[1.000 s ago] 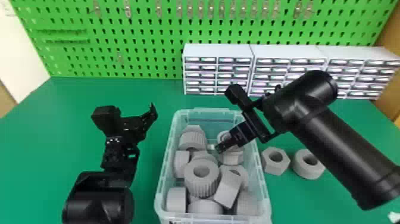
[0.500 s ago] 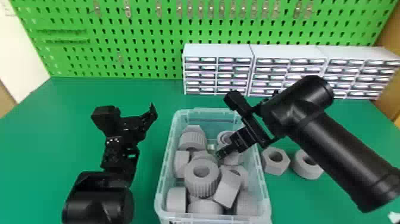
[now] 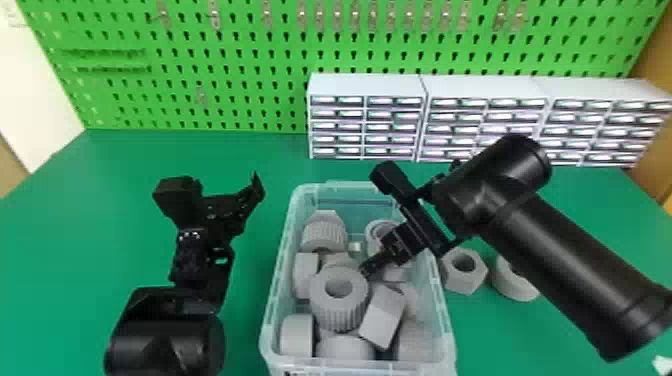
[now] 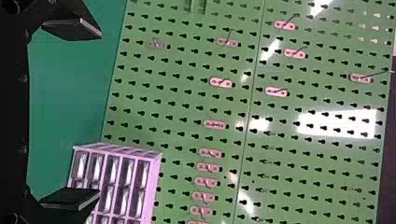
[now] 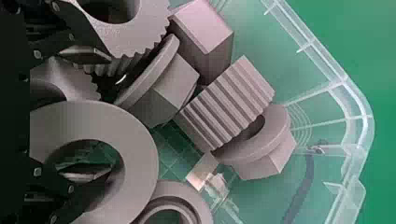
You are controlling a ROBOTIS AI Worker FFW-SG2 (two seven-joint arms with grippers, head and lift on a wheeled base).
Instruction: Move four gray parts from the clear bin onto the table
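Two gray parts on the green table, many others in the clear bin.
The green table (image 3: 75, 225) reaches back to a green pegboard (image 3: 225, 60) with small metal hooks (image 3: 501, 16); white drawer cabinets (image 3: 367, 87) stand in a row before it, and a pale wall (image 3: 30, 115) shows at the left. The clear bin (image 3: 274, 320) sits on the table, holding a heap of gray parts (image 3: 345, 312). Just beside its right side lie a hexagonal part (image 3: 467, 282) and a round part (image 3: 515, 291), partly hidden by the arm. The right gripper (image 3: 372, 265) is inside the bin, its fingers partly open; whether they touch a part, I cannot tell. The left gripper (image 3: 235, 207) is above the table, fingers wide apart, with nothing between them.
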